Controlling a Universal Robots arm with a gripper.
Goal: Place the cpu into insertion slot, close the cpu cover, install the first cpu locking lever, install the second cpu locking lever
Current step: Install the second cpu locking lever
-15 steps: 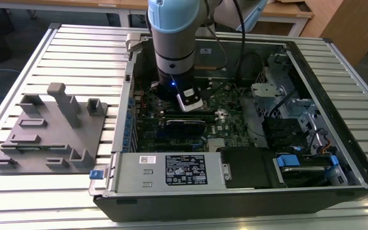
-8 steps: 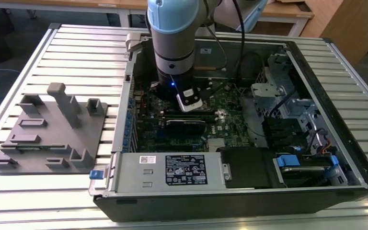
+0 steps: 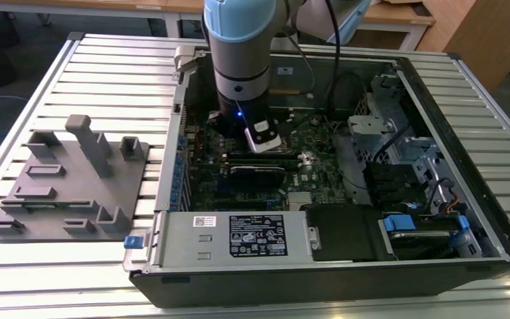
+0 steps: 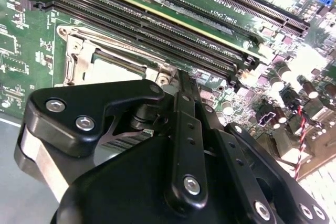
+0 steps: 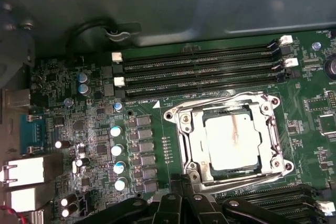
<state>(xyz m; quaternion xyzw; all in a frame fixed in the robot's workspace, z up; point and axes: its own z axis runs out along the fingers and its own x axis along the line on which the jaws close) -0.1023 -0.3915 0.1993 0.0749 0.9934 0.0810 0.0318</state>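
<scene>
Chip (image 5: 231, 141) sits in its socket under the cover (image 5: 185, 140), at your pincer's (image 5: 181, 203) one o'clock; pincer's opening: shut.

Gripper (image 4: 176, 85) body blocks the near half of the insertion slot (image 4: 113, 64) in the second wrist view; the fingers are shut. In the first wrist view, the gripper (image 5: 184, 190) is cut off by the frame edge and leaves the socket's near rim in view. The cpu (image 5: 231, 142) top is washed out by glare; a brownish streak shows on it, but surface marks are unreadable. The cpu cover (image 5: 181, 129) lever ends are too small to tell whether they're latched. In the exterior view, the arm (image 3: 242, 60) is cropped at the top and hides the socket area; the motherboard (image 3: 313, 179) detail there is blurred.
</scene>
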